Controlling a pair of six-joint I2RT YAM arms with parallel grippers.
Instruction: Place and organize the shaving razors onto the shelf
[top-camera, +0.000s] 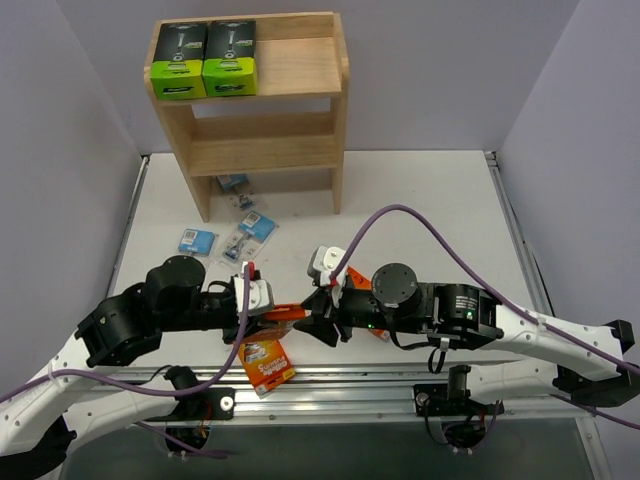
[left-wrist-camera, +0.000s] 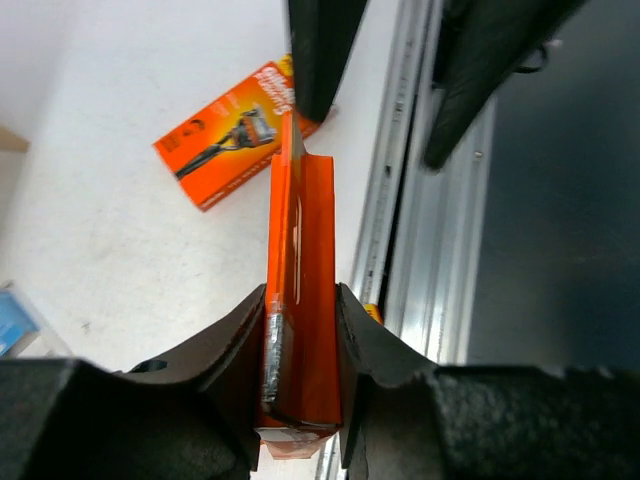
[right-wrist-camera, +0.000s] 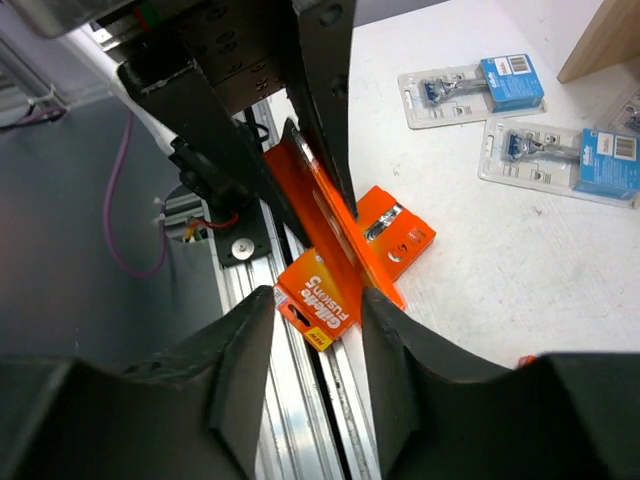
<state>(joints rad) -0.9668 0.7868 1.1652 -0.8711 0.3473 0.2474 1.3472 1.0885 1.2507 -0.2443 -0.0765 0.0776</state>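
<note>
An orange box (left-wrist-camera: 310, 230) hangs edge-up over the table's near edge, well short of the shelf (top-camera: 338, 120). The left gripper (left-wrist-camera: 300, 300) is clamped on its broad faces near one end. The right gripper (right-wrist-camera: 318, 300) is just beside it, jaws parted and gripping nothing. With so short a hold, the long free end could swing or slip on the lift. The right fingers could also clip it while backing away. A second box (top-camera: 268, 362) lying partly over the rail could be nudged off.
</note>
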